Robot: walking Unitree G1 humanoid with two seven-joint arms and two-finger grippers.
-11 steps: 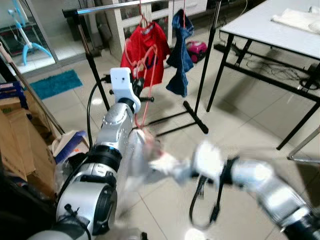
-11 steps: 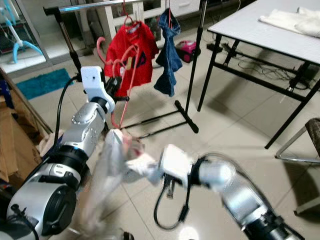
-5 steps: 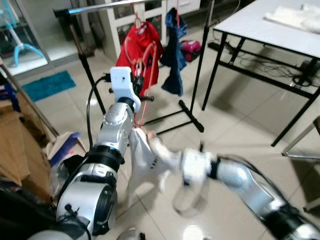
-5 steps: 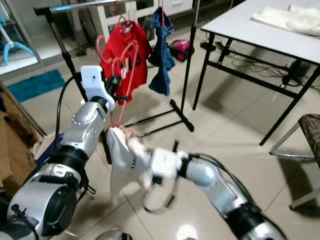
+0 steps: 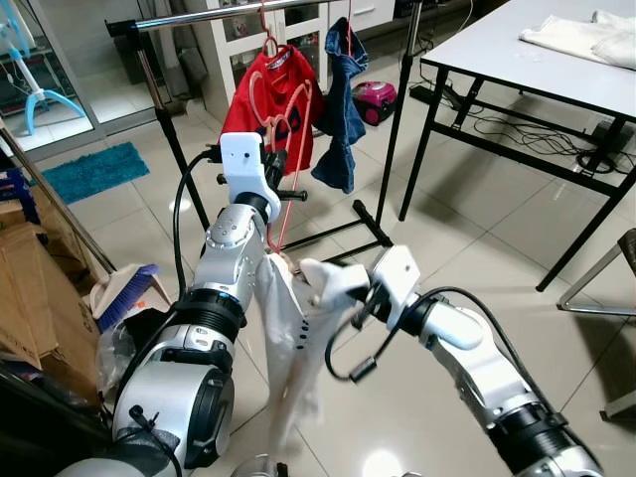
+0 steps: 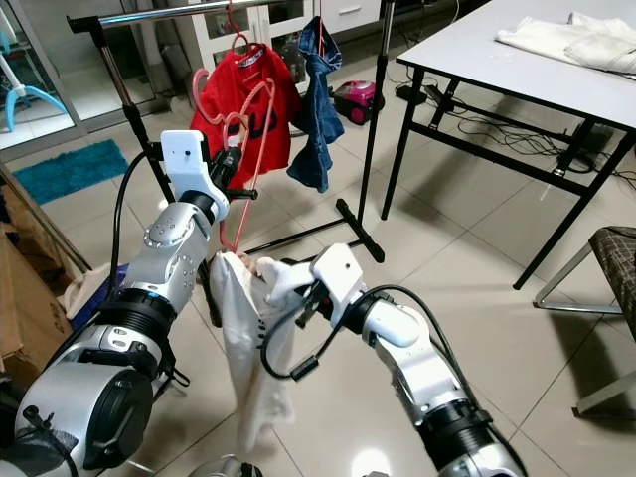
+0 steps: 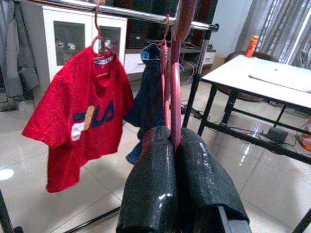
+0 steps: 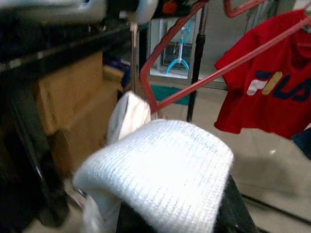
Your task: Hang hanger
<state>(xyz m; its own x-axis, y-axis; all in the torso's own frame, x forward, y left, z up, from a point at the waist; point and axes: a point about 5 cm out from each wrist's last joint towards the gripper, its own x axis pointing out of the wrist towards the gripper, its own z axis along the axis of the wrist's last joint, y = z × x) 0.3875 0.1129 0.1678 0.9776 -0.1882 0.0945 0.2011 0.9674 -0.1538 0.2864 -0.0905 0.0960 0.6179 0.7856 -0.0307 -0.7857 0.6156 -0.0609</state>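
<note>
My left gripper [image 5: 275, 165] is raised in front of me, shut on a red wire hanger [image 5: 291, 139] that it holds upright; the left wrist view shows both black fingers [image 7: 150, 184] clamped on the hanger [image 7: 175, 92]. A white garment [image 5: 291, 338] droops from the hanger's lower end. My right gripper [image 5: 348, 291] is at that lower end, shut on a fold of the white garment [image 8: 160, 165], which covers its fingers in the right wrist view. Behind stands a clothes rail [image 5: 229, 13] with a red T-shirt [image 5: 260, 94] and a blue garment [image 5: 343, 99] hanging on it.
A grey table [image 5: 542, 60] with black legs and pale cloth on top stands at the right. Cardboard boxes [image 5: 30, 288] and a brush [image 5: 124, 293] crowd the left. A pink vacuum [image 5: 375, 96] lies beyond the rail's foot bar [image 5: 373, 224]. Tiled floor lies ahead.
My right arm has swung up and left, lifting the white garment's fold toward the hanger's lower end. The left arm keeps the hanger in the same place. The camera has shifted slightly.
</note>
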